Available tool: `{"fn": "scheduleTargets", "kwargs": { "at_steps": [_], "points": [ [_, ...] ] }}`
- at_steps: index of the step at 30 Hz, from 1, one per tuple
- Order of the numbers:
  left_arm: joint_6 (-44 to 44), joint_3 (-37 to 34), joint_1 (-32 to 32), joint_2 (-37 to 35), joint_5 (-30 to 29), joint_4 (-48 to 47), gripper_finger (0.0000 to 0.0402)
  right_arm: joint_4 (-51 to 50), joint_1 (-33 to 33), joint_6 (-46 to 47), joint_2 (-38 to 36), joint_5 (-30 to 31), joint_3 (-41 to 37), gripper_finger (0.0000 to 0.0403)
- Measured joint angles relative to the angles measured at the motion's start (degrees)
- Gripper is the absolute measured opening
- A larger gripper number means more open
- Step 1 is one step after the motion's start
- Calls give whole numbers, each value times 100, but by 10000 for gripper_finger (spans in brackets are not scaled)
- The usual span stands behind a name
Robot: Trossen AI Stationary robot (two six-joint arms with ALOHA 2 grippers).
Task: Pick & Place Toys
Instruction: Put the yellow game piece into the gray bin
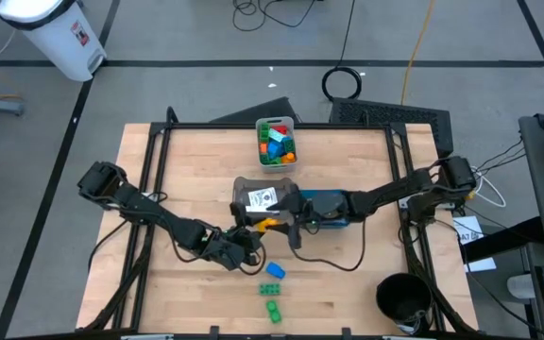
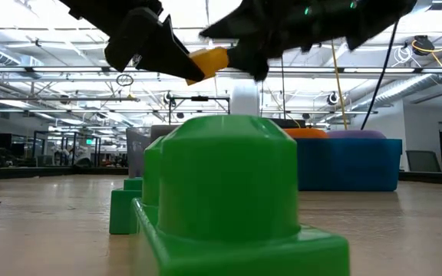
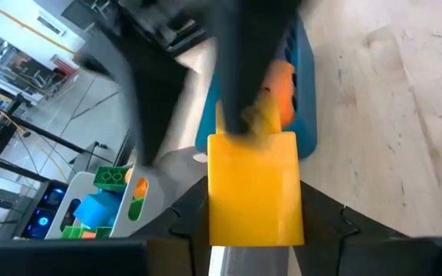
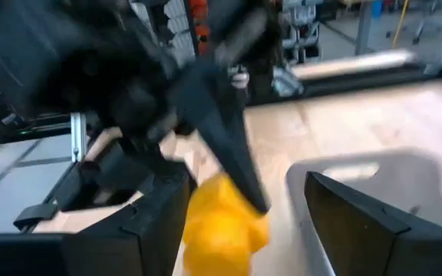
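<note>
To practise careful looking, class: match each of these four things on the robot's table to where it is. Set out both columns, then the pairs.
Things:
1. yellow brick
2. green brick
3. blue brick
4. pale bin

Places:
a. loose on the table, farthest from the pale bin
b. gripped by the left gripper
c. at the table's far edge, filled with bricks
d. loose on the table, just beyond the green brick

Pairs: 1-b, 2-a, 3-d, 4-c
</note>
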Motion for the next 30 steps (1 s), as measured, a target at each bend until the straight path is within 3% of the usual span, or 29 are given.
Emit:
{"fn": "scheduleTargets", "kwargs": {
  "at_steps": [9,14,16,21,25,30],
  "points": [
    [-300,0,118,0,4,-118,140,-1785,137,-473,-1506,5,0,247],
    [47,0,750,-324,94,79,134,-2100,388,-829,-2096,6,-152,227],
    [158,2,1140,-575,575,336,134,-2018,545,-1115,-2213,5,-246,217],
    [479,7,2336,-896,2800,1156,134,-1929,905,-1865,-2338,20,-295,196],
    [279,9,3409,-834,3470,1555,134,-1729,1036,-2046,-2337,21,-299,183],
    [-669,9,4689,-488,4642,1625,134,-1731,983,-2088,-2331,25,-299,170]
  ]
}}
